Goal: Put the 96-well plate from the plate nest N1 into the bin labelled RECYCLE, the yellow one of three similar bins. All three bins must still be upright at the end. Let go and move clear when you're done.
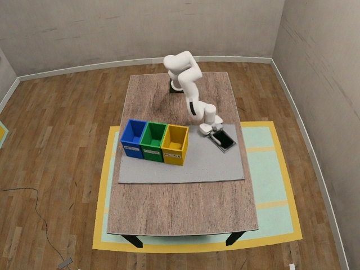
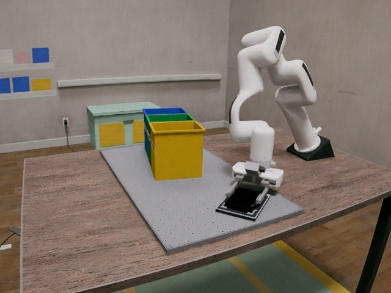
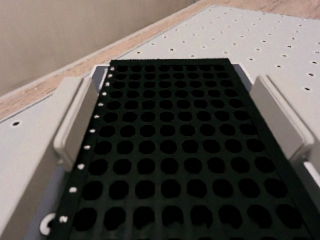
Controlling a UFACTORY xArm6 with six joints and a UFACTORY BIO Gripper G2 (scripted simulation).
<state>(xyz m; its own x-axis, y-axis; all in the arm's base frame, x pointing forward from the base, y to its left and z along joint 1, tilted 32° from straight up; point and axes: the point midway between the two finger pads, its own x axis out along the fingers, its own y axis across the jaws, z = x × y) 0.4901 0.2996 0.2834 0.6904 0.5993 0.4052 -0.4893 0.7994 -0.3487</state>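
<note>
The black 96-well plate [image 1: 225, 140] [image 2: 242, 201] [image 3: 172, 156] sits in the dark plate nest N1 [image 1: 229, 147] [image 2: 235, 214] at the right part of the grey board. My gripper [image 1: 222, 138] [image 2: 244, 198] [image 3: 180, 115] is low over it, shut on the plate, with one finger against each long side. The yellow bin [image 1: 174, 161] [image 2: 178, 154], labelled on its front, stands upright to the left in the top view, and its inside looks empty. The green bin [image 1: 153, 157] and the blue bin [image 1: 134, 153] stand upright beside it.
The three bins stand side by side in a row, yellow nearest the nest, with tall walls and open tops. The grey perforated board [image 1: 203, 171] [image 2: 186, 217] carries bins and nest. The arm's base [image 2: 311, 151] is at the back of the wooden table [image 1: 180, 206].
</note>
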